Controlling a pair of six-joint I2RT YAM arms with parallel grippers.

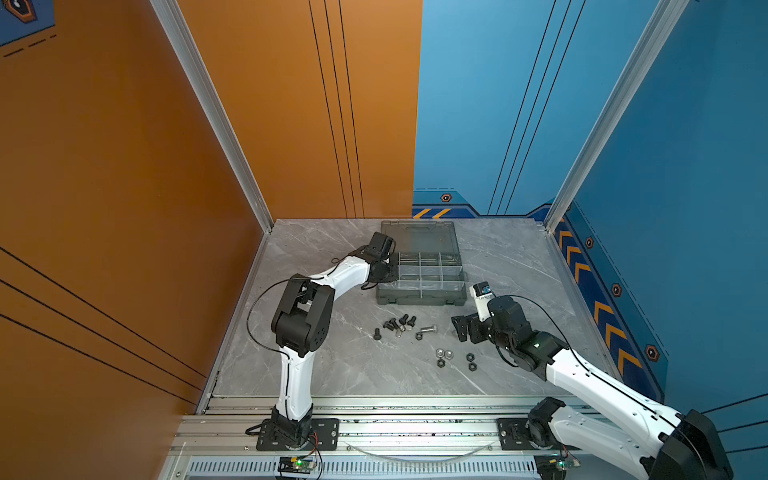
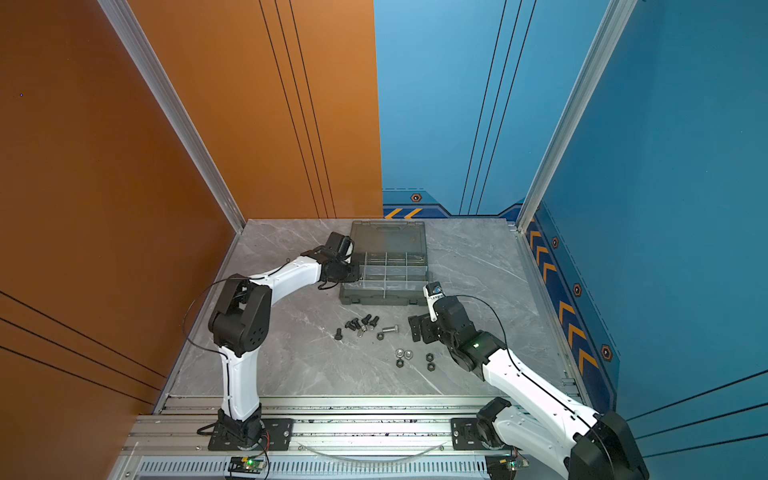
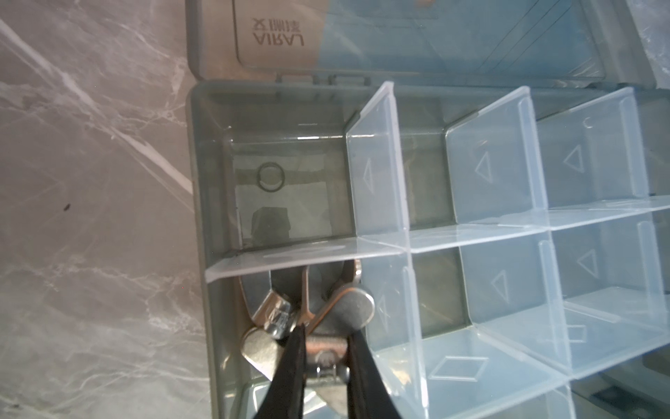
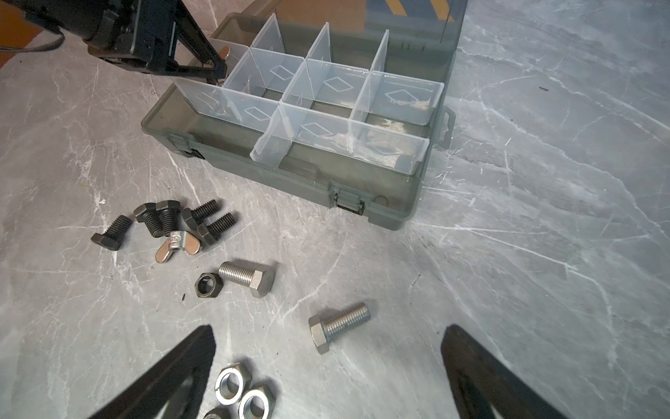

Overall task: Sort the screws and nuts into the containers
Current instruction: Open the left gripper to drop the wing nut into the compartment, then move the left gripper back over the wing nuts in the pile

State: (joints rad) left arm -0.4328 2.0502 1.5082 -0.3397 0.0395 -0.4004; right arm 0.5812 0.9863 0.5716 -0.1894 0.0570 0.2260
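The dark grey organiser case (image 1: 422,296) lies open, its containers (image 4: 328,85) split by translucent dividers. My left gripper (image 3: 326,337) reaches into a compartment at the case's left side and is shut on a silver wing nut (image 3: 324,344); two more wing nuts (image 3: 273,313) lie there. My right gripper (image 4: 328,335) hangs open over a silver hex bolt (image 4: 339,326) on the table. In front of the case lie several black bolts (image 1: 399,322), a wing nut (image 4: 177,246), a black hex nut (image 4: 208,284), another silver bolt (image 1: 428,329), two silver hex nuts (image 1: 444,353) and black hex nuts (image 1: 471,361).
The case's smoky lid (image 1: 419,237) lies flat behind it towards the back wall. The grey marble tabletop (image 1: 332,374) ends in an aluminium rail (image 1: 374,415) at the front, where both arm bases are mounted. Walls close off the left, right and back.
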